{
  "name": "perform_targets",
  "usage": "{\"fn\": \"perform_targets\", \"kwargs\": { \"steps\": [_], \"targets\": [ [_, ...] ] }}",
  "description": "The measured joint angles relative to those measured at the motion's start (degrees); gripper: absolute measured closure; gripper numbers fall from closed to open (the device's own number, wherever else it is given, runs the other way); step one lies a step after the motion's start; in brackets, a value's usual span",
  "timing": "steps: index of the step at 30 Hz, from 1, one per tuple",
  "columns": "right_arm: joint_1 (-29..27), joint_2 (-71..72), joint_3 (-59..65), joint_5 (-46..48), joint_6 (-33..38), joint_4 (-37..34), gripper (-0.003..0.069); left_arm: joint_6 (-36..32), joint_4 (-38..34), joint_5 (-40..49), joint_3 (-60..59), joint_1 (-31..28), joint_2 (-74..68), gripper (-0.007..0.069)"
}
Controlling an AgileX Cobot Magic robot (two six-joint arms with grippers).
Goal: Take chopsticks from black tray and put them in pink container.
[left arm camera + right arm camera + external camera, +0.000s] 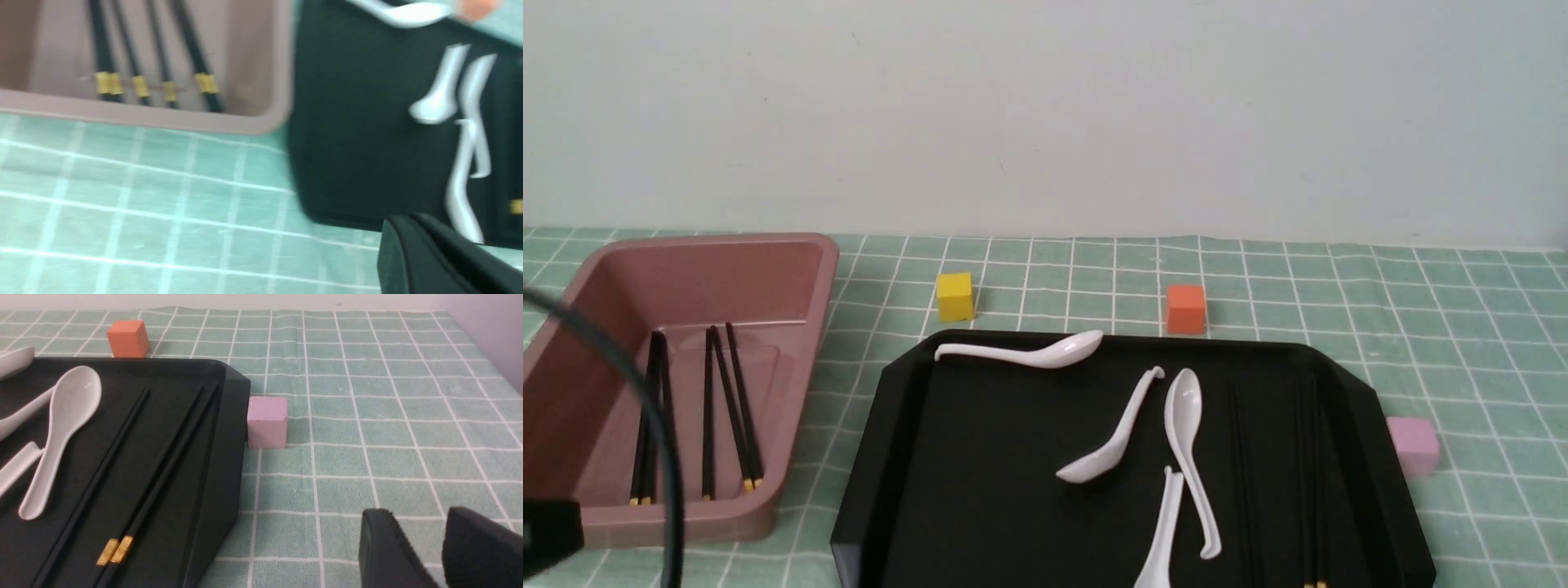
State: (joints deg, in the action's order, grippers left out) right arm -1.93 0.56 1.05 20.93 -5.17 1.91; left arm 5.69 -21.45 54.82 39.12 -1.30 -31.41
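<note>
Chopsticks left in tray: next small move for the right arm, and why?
Probably swing the right gripper across over the tray toward the chopsticks along its right side. It sits open and empty over the cloth beside the tray, while six chopsticks already lie in the pink container. The left gripper holds nothing visible.

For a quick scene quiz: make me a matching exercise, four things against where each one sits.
Things:
1. yellow cube
2. orange cube
3. pale pink cube
4. white spoons

Places:
A. on the black tray
B. beyond the tray's far edge, left
C. beside the tray's right edge
D. beyond the tray's far edge, right

Pairs: 1-B, 2-D, 3-C, 4-A
</note>
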Motion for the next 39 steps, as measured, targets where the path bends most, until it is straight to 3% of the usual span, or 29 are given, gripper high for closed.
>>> {"fn": "perform_targets", "kwargs": {
  "steps": [8, 26, 30, 35, 39],
  "targets": [
    [0.00, 0.00, 0.00, 0.00, 0.00, 0.00, 0.0419, 1.47, -1.97, -6.00, -10.62, 0.00, 17.22, 0.0637],
    [0.00, 0.00, 0.00, 0.00, 0.00, 0.00, 0.0419, 1.68, -2.20, -9.63, -11.18, 0.00, 18.18, 0.0637],
    [0.00, 0.00, 0.00, 0.00, 0.00, 0.00, 0.0419, 0.40, -1.47, -14.88, -12.76, 0.00, 18.18, 0.0637],
    [0.00, 0.00, 0.00, 0.00, 0.00, 0.00, 0.0419, 0.60, 6.15, -28.30, -22.88, 0.00, 22.17, 0.0637],
    [0.00, 0.00, 0.00, 0.00, 0.00, 0.00, 0.0419, 3.67, 12.61, -33.45, -30.72, 0.00, 26.62, 0.0637]
  ]
}}
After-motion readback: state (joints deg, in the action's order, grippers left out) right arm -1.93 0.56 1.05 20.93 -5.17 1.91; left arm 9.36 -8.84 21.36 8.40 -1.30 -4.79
